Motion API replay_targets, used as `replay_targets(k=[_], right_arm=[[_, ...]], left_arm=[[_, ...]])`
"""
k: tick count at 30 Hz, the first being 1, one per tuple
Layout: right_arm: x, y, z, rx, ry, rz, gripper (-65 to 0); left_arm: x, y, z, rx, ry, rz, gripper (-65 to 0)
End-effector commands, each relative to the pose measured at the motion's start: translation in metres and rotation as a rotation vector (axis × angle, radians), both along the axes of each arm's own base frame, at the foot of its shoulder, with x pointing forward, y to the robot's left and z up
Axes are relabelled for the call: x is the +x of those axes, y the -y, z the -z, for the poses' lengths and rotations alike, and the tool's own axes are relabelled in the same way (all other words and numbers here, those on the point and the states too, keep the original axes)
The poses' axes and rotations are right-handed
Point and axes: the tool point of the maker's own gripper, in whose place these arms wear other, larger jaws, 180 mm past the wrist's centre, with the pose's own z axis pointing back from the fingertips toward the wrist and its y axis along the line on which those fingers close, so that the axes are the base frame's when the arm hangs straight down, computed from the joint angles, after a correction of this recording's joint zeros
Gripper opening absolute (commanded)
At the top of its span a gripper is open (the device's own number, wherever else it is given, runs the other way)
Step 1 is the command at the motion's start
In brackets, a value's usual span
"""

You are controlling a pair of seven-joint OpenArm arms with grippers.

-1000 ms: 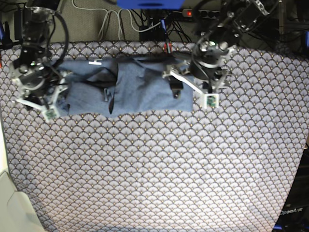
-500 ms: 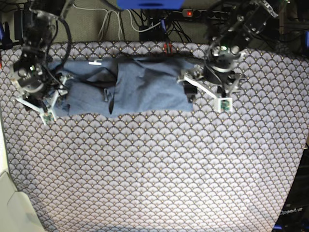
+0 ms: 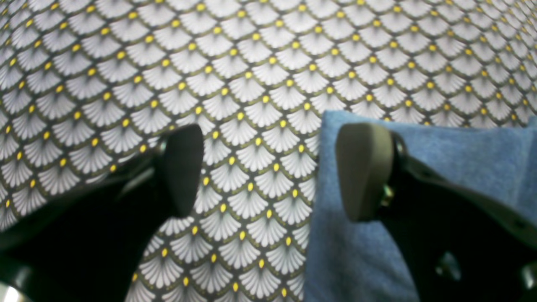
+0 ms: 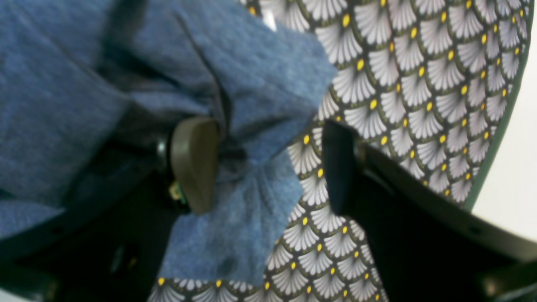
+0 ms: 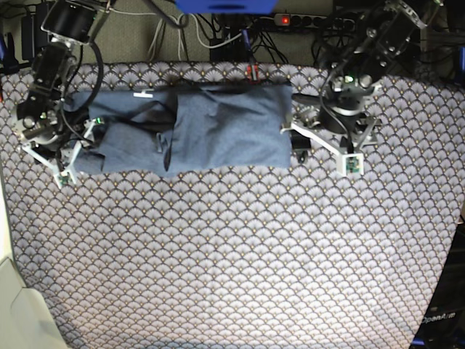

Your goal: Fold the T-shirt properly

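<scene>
The slate-blue T-shirt (image 5: 211, 127) lies as a long folded strip across the back of the scallop-patterned tablecloth (image 5: 232, 254). My left gripper (image 5: 323, 154) hovers open at the strip's right end. In the left wrist view the left gripper (image 3: 272, 170) straddles the T-shirt (image 3: 461, 151) edge, with one pad (image 3: 365, 167) over cloth and the other over bare tablecloth. My right gripper (image 5: 76, 151) is open at the strip's left end. In the right wrist view a bunched corner of the T-shirt (image 4: 63, 105) lies below the right gripper (image 4: 264, 165) gap, touching neither pad (image 4: 195, 163).
Cables and a power strip (image 5: 290, 20) run behind the table's far edge. A pale surface (image 5: 18, 313) sits beyond the tablecloth's lower left corner. The table's left edge passes close to my right gripper.
My left gripper has moved right, off the shirt to its right edge. My right gripper has shifted left and back at the shirt's left end. The shirt has stayed flat.
</scene>
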Motion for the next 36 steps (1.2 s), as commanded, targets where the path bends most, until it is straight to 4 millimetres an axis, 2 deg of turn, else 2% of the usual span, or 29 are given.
replay_targets(k=[1, 14, 17, 30, 36], right_arm=[[0.008, 0.007, -0.012, -0.021, 0.039, 0.001, -24.6], [-0.010, 0.019, -0.003, -0.019, 0.007, 0.045, -24.6], [-0.016, 0.018, 0.002, -0.017, -0.009, 0.045, -24.6], [-0.018, 0.008, 0.007, 0.006, -0.017, 0.041, -24.6], [-0.020, -0.001, 0.024, 0.051, -0.053, 0.046, -24.6]], left_arm=[[0.008, -0.001, -0.014, 0.005, 0.055, 0.004, -16.4], [0.008, -0.001, -0.014, 0.005, 0.055, 0.004, -16.4], [0.008, -0.001, -0.014, 0.005, 0.055, 0.004, -16.4], [0.003, -0.001, -0.010, 0.005, 0.042, 0.004, -16.4], [-0.001, 0.000, -0.007, 0.004, 0.030, 0.004, -16.4]])
